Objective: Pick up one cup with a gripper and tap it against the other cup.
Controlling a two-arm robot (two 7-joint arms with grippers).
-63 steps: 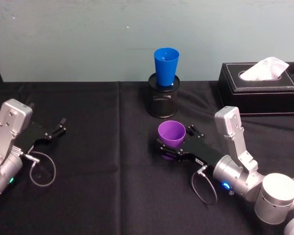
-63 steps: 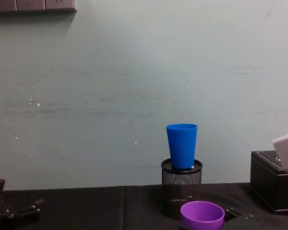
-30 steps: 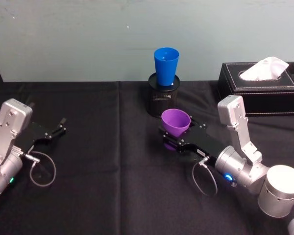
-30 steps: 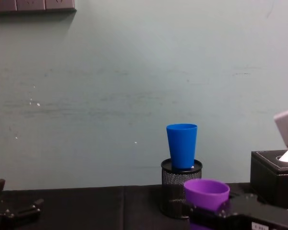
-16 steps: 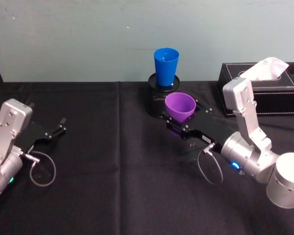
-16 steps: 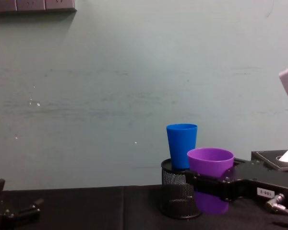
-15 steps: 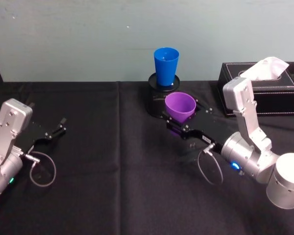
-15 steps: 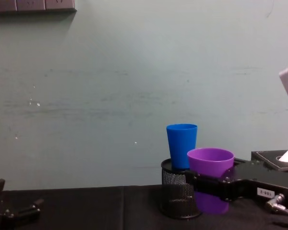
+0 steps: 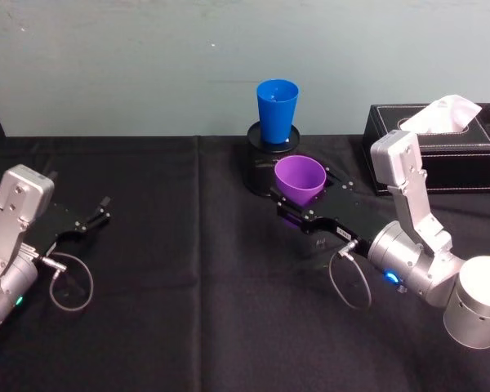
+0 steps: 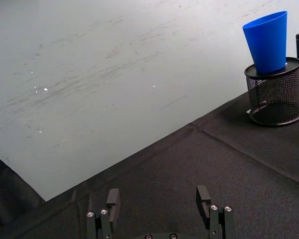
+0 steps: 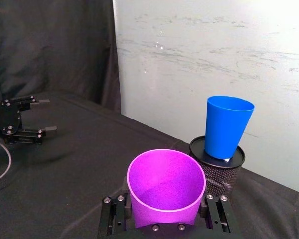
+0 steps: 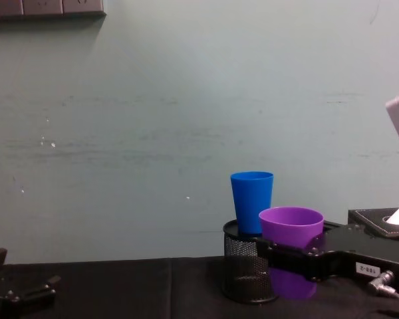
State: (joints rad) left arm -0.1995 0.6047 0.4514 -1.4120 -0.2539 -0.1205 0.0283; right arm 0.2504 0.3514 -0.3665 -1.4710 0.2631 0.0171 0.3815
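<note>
Right gripper (image 9: pixel 305 198): it's out over the middle of the table, jaws pressed against either side of the purple cup (image 9: pixel 300 178), low on its body.
Purple cup: upright, mouth up, carried clear of the black cloth (image 9: pixel 188 286). From the chest camera its rim sits lower than the blue cup's (image 12: pixel 251 201) rim.
Purple cup to blue cup: close, but with a gap between them. The purple one is nearer the robot and a little to its right.
Blue cup: it stands upright on top of the black mesh holder (image 9: pixel 260 167), by the back wall.
Purple cup to holder: just in front of it. I can't tell whether they touch.
Tissue box (image 9: pixel 465 159): black, at the far right of the table, behind the right arm.
Left gripper (image 9: pixel 106 208): low over the cloth on the left side, well apart from both cups, jaws spread with nothing between them.
</note>
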